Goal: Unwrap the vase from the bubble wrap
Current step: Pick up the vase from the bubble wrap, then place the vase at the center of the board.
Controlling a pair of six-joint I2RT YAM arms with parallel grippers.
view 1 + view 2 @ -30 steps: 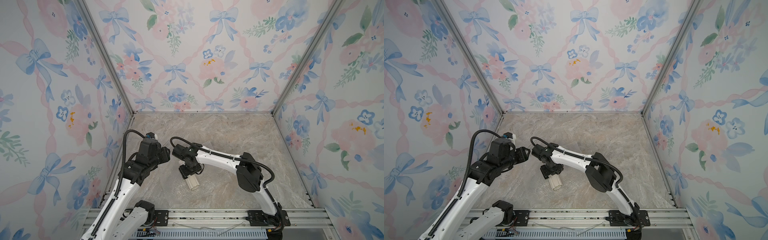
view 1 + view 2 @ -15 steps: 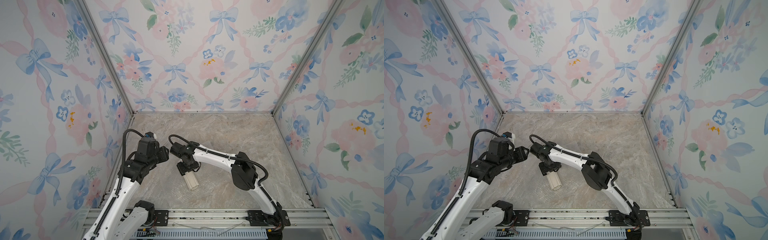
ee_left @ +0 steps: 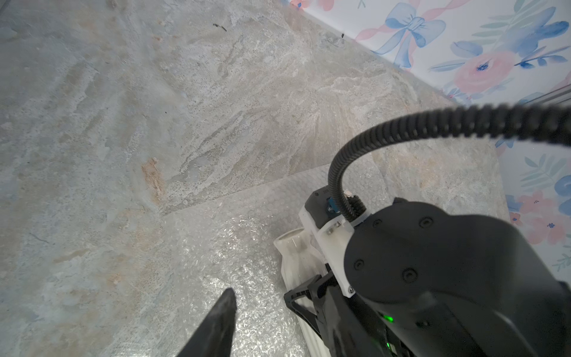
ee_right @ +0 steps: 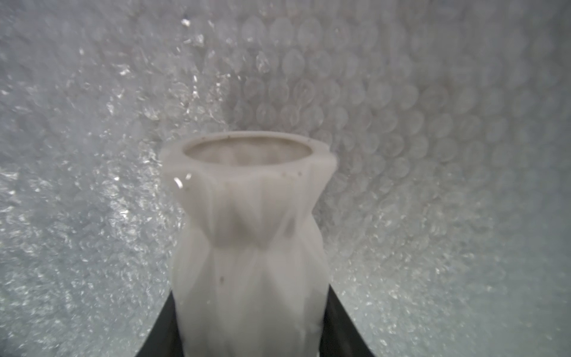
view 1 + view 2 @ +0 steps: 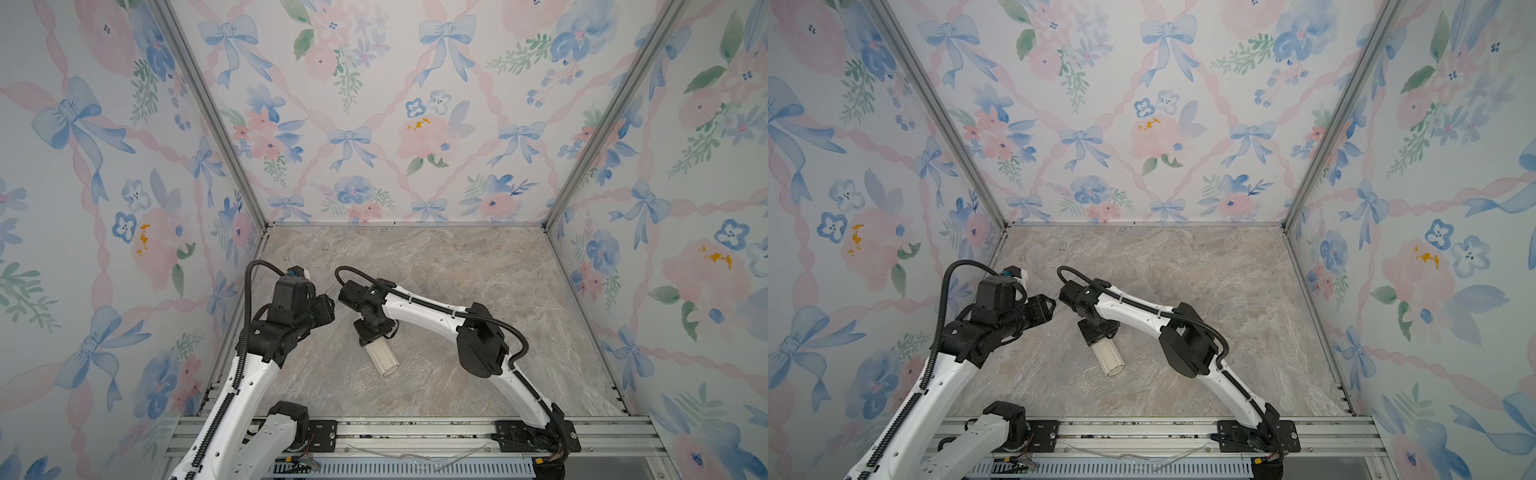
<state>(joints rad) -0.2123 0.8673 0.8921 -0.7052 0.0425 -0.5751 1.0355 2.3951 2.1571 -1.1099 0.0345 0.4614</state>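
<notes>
My right gripper [image 4: 251,315] grips the vase [image 4: 247,216] by its body, to lift it off the flat bubble wrap [image 4: 432,123]. My left gripper [image 5: 328,308] hangs half open, empty.

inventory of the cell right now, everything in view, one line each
vase: 1, cream-white, lying on its side on the bubble wrap
bubble wrap: 1 sheet, transparent, spread flat on the table under the vase
table: 1, marbled grey-beige, floor of the cell
walls: 3, pink and blue floral, around the table
clear scrap: 1, transparent, on the front rail; too thin to identify
left gripper: 1, black, open, empty, beside the vase
right gripper: 1, black, shut on the vase
</notes>
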